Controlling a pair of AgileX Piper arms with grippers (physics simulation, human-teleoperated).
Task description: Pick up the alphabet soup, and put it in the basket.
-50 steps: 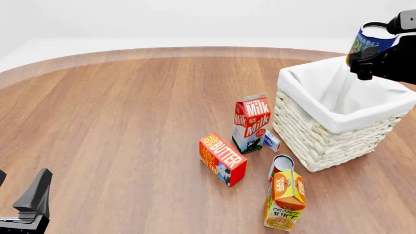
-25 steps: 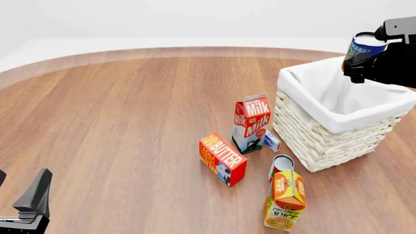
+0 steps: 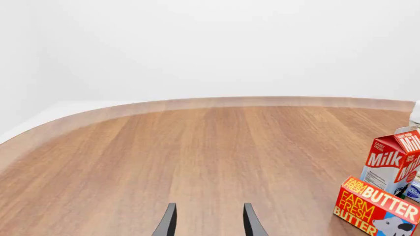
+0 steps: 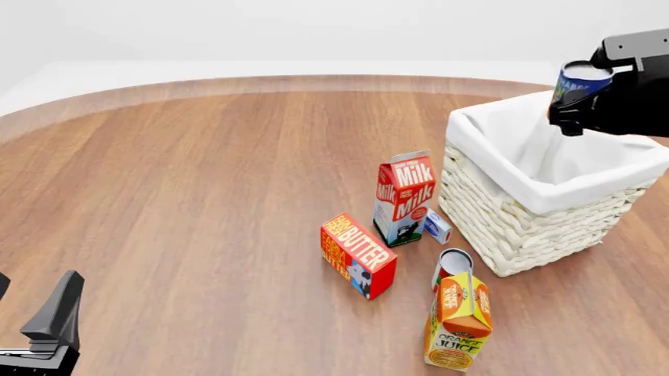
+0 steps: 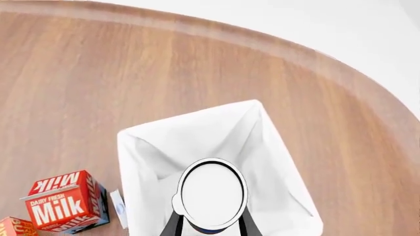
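Right wrist view: we hold the alphabet soup (image 5: pixel 212 192) upright in the right tool (image 5: pixel 208 227), directly above the basket (image 5: pixel 141 147) opening.

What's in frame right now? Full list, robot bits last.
soup can: 1, blue label, silver top, held above the basket
basket: 1, cream wicker, white liner, right side
milk carton: 1, red and white, upright, left of basket
butter box: 1, red-orange, near milk
juice carton: 1, orange, front
second can: 1, red-white, behind juice
small pack: 1, white-blue, beside milk
table: 1, wood
left hand: open, idle
right hand: shut on soup can
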